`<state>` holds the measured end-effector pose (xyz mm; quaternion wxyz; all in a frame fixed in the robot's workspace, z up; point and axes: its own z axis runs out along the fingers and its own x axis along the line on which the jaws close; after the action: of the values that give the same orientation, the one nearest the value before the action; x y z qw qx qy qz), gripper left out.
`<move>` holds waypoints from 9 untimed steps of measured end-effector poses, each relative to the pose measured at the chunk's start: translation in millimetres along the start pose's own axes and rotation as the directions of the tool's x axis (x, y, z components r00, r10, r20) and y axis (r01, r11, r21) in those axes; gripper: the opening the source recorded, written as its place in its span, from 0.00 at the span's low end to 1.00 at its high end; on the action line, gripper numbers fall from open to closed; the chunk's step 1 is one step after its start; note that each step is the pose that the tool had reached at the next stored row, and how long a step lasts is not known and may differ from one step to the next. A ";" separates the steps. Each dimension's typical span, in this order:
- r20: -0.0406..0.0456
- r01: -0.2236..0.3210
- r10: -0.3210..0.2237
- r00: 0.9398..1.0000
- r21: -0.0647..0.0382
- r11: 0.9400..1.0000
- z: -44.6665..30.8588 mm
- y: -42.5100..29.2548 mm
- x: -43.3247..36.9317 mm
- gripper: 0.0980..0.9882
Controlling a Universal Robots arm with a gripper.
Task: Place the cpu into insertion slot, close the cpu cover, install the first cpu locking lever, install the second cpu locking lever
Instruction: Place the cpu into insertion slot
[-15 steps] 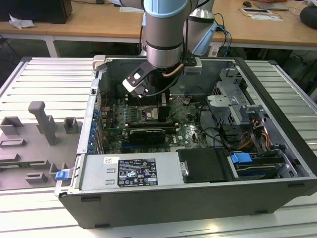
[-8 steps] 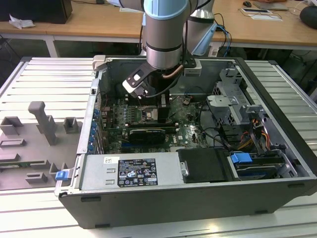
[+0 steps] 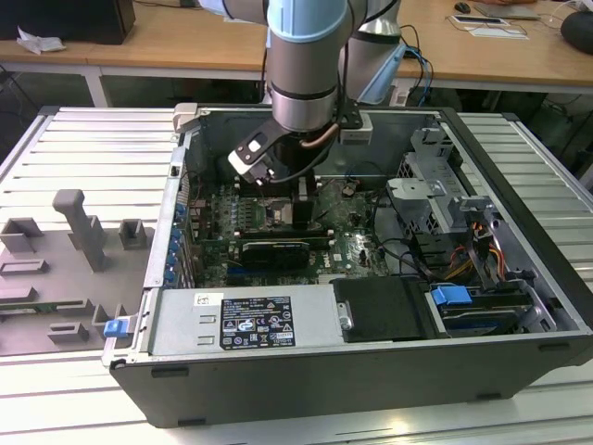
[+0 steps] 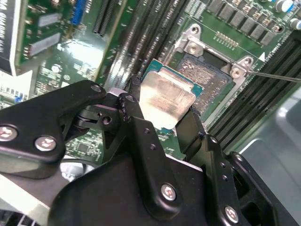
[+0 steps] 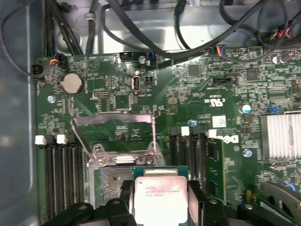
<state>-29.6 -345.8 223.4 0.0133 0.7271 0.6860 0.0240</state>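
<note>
Pincer [image 4: 163, 104] is clamped on the cpu [image 4: 169, 94], 1 finger on each of 2 opposite edges, metal top facing the wrist cams. In the exterior view the arm is reached down into the open pc case [image 3: 278, 394], pincer [image 3: 292, 199] low over the green board [image 5: 188, 94].

The cpu is hovering just beside and partly over the insertion slot [image 4: 209, 75]. It looks slightly tilted and is judged not seated: the dark pin grid is seen bare in both wrist views.

The cpu cover [image 5: 113, 120] appears swung up, off the slot. A thin lever [image 5: 82, 141] is seen raised beside it; a 2nd thin rod [image 4: 277, 75] by the slot's edge is prob. the other lever, unlatched.

Progress: step 1 is underway, approx. at the approach/align stage. Left: seating the cpu, cover closing, both levers. 0 of 4 steps are judged done.
</note>
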 end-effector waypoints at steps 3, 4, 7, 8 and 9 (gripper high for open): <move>0.000 0.000 0.000 1.000 0.000 1.000 1.1 -0.5 8.1 0.50; 0.000 0.000 0.000 1.000 0.000 1.000 1.6 -0.8 11.8 0.50; 0.000 0.002 -0.002 1.000 0.000 1.000 4.0 -1.5 17.2 0.50; 0.000 0.003 -0.003 1.000 0.000 1.000 5.3 -2.1 18.2 0.50; -0.001 0.004 -0.004 1.000 0.000 1.000 6.5 -2.8 18.7 0.50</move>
<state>-31.0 -326.9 217.1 0.0132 0.7256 0.6876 0.0242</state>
